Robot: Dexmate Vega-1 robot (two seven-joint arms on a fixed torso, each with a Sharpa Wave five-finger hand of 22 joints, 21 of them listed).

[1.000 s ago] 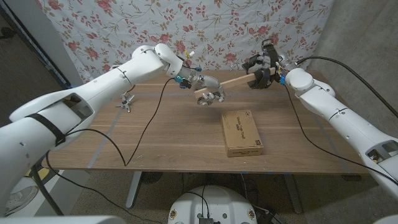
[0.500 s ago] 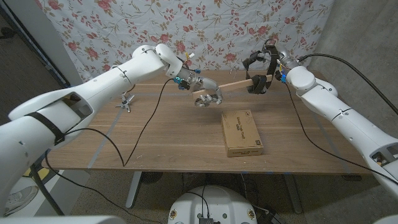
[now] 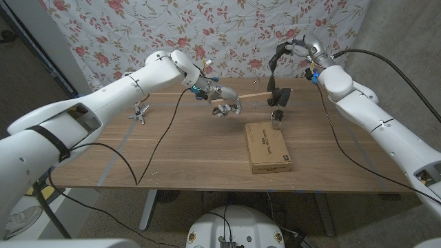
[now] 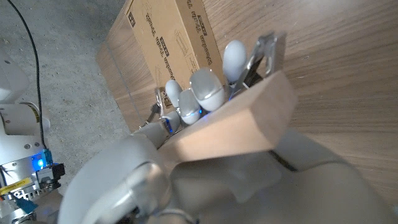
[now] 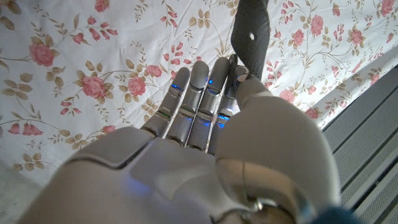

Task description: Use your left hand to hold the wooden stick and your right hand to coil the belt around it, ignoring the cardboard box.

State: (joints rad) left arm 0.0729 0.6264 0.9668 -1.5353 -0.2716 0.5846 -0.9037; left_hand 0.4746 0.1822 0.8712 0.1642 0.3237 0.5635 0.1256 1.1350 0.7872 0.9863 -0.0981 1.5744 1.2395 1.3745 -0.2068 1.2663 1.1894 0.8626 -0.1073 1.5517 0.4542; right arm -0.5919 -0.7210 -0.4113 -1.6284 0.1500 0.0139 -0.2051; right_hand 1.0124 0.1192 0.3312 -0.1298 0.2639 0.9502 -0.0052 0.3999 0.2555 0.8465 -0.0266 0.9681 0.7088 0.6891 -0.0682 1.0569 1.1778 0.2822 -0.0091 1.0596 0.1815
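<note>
My left hand (image 3: 226, 103) grips one end of the wooden stick (image 3: 253, 96) and holds it level above the table's far middle. The stick's cut end (image 4: 264, 115) shows pale in the left wrist view, clasped by my left hand (image 4: 205, 155). The black belt (image 3: 275, 76) hangs from my right hand (image 3: 298, 48), which holds its upper end high near the curtain. Lower down the belt wraps around the stick's far end, and its metal buckle (image 3: 277, 118) dangles just above the box. In the right wrist view my right hand (image 5: 205, 124) pinches the belt (image 5: 251, 31).
A flat cardboard box (image 3: 267, 146) lies on the wooden table (image 3: 179, 151) right of centre, under the buckle; it is also in the left wrist view (image 4: 168, 50). A small metal clip (image 3: 141, 112) sits at the table's far left. A floral curtain (image 3: 138, 27) hangs behind.
My right hand has risen from stick level to high by the curtain, pulling the belt up taut. The buckle now hangs below the stick. The stick has levelled out.
</note>
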